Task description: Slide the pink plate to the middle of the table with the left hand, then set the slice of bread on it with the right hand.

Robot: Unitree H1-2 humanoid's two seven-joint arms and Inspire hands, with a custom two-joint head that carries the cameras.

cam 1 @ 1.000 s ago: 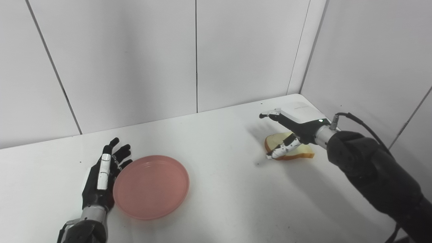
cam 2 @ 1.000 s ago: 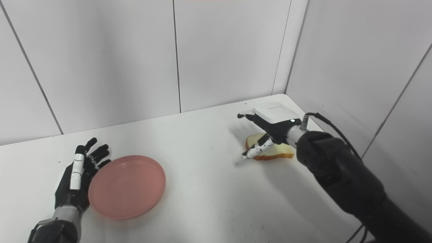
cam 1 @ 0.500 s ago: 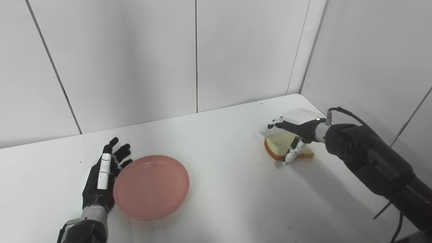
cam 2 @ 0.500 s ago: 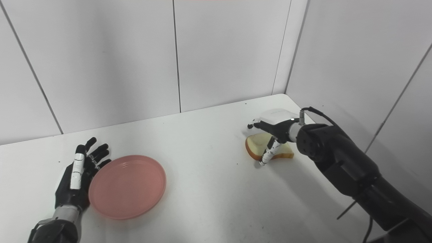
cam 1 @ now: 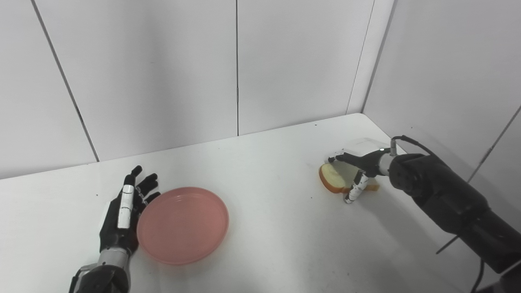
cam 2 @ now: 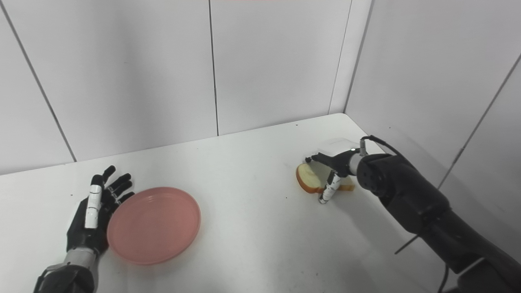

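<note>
pink plate point(cam 1: 182, 225): flat on table, left-of-centre, near front edge; nothing on it.
left hand point(cam 1: 124, 213): black with a white strip, lying on table just left of plate; fingers spread and straight, pointing away toward wall; fingertips right at plate's left rim, contact or a thin gap, cannot tell; holding nothing.
table point(cam 1: 276, 228): white, matte, a few small dark specks; bare stretch between plate and bread.
right arm point(cam 1: 443, 201): black, entering from lower right, reaching left and away; thin cable looped at wrist.
right hand point(cam 1: 360, 162): low over the bread, white back plate up, small lit indicator near wrist; fingers extended across top of slice, thumb point(cam 1: 353, 191) angled down at slice's near edge, tip at table level; partly curled around the slice, not fully clamped; true pinch or just touching, cannot tell.
slice of bread point(cam 1: 331, 179): far right of table, well apart from plate; pale crumb, brown crust; left end visible, right part covered by hand; left edge looks slightly tipped up, hard to confirm.
walls point(cam 1: 163, 73): white panels with dark seams, behind and on right, meeting at far-right corner.
</note>
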